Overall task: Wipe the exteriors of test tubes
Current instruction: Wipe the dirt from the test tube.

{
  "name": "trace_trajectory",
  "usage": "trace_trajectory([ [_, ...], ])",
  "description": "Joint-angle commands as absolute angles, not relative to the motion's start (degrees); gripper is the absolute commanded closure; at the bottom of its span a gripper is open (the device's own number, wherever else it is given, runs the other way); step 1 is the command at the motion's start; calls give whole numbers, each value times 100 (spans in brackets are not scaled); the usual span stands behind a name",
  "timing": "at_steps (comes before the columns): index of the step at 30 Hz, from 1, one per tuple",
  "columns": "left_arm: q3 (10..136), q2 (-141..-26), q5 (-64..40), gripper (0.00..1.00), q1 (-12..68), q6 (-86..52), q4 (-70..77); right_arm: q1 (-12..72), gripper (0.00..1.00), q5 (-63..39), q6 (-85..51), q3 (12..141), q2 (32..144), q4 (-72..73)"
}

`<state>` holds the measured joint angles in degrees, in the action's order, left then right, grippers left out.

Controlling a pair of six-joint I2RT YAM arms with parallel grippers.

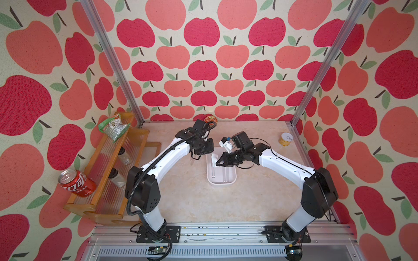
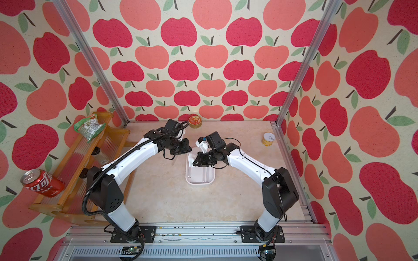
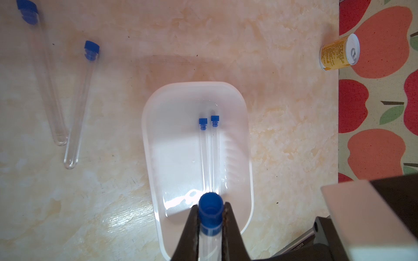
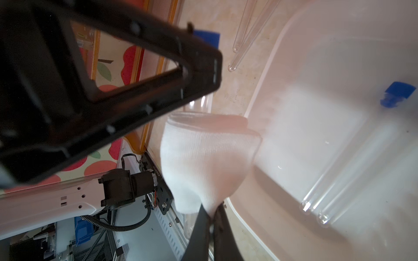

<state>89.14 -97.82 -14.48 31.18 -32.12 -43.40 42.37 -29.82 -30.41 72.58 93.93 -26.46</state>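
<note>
Honestly, looks about midway. Got left tool clenched on one test tube, right tool pinching a white cloth just beside it. Beyond, seeing two tubes side by side in the tray, two loose tubes out on the bench. Can't tell wiped from unwiped.

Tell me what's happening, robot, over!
Left gripper shut on one test tube. Right gripper shut on white cloth. Two tubes lie in tray; another pair on table. Nothing seen blocking.
</note>
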Motion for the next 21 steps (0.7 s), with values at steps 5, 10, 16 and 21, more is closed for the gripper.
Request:
trace_trajectory([
  [5, 8965, -9675, -1608, 88, 3112, -3331, -4236, 4551, 100, -2874, -3333, 6420, 8709, -2489],
  [10, 9000, -9677, -1648, 88, 3112, -3328, -4239, 4623, 100, -2825, -3445, 6092, 8400, -2413],
  [16, 8965, -9677, -1760, 88, 3123, -3380, -4175, 4588, 100, -2777, -3320, 6280, 8524, -2513],
  [21, 8890, -9607, -1825, 88, 3144, -3428, -4119, 4444, 100, -2760, -3211, 6686, 8752, -2664],
])
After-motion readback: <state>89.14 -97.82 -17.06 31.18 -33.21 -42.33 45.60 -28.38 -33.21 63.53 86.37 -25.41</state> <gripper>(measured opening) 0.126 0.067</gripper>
